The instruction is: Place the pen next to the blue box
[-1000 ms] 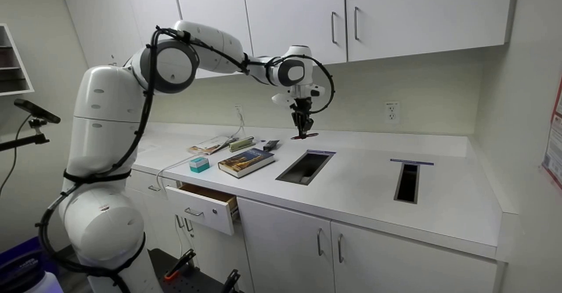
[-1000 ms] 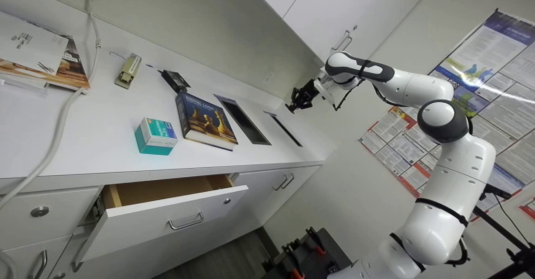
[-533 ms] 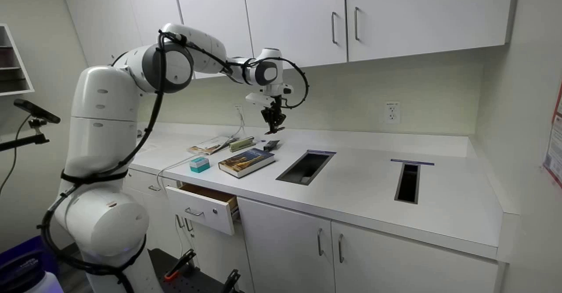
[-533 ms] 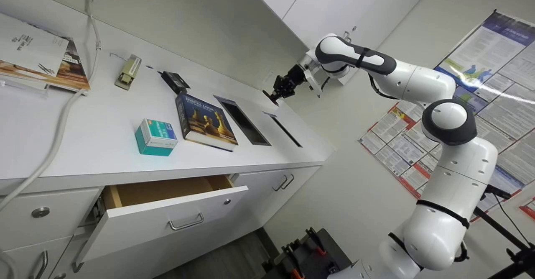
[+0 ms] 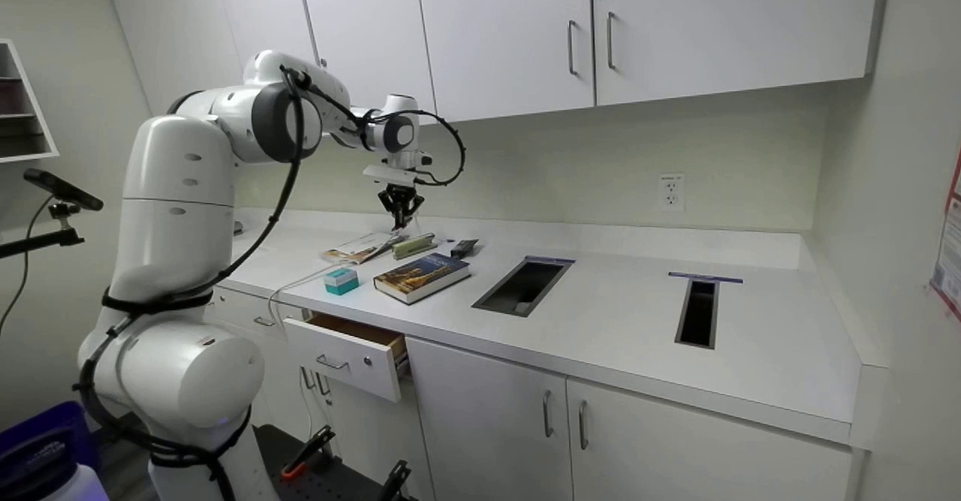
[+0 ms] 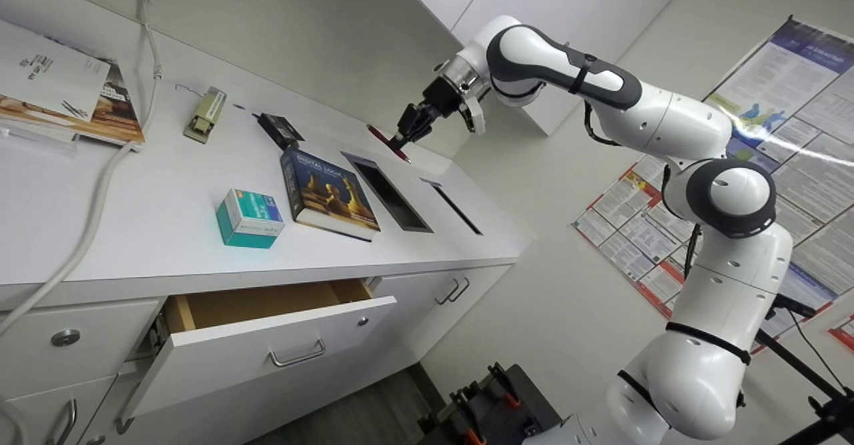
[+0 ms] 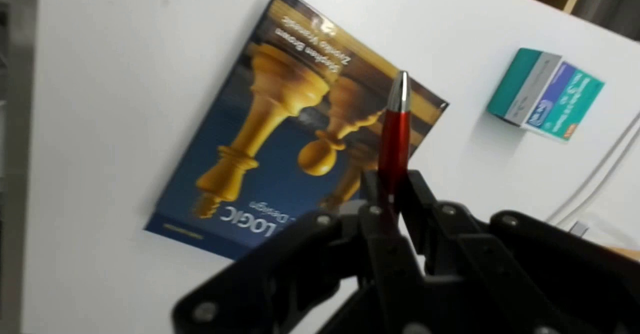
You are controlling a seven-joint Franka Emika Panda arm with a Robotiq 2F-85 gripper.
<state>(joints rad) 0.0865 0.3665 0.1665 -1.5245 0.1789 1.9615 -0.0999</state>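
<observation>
In an exterior view the pen [image 6: 378, 135] slants through the grip of the tool [image 6: 396, 143], jutting out on both sides, raised above the desk [image 6: 167, 211]; in the wrist view its glossy red barrel narrows to a silver end. The blue box [image 6: 250, 221], small and squat, shows teal on its lower part and white, teal and purple panels above; it sits flat on the desk near the front edge, well apart from the pen
</observation>
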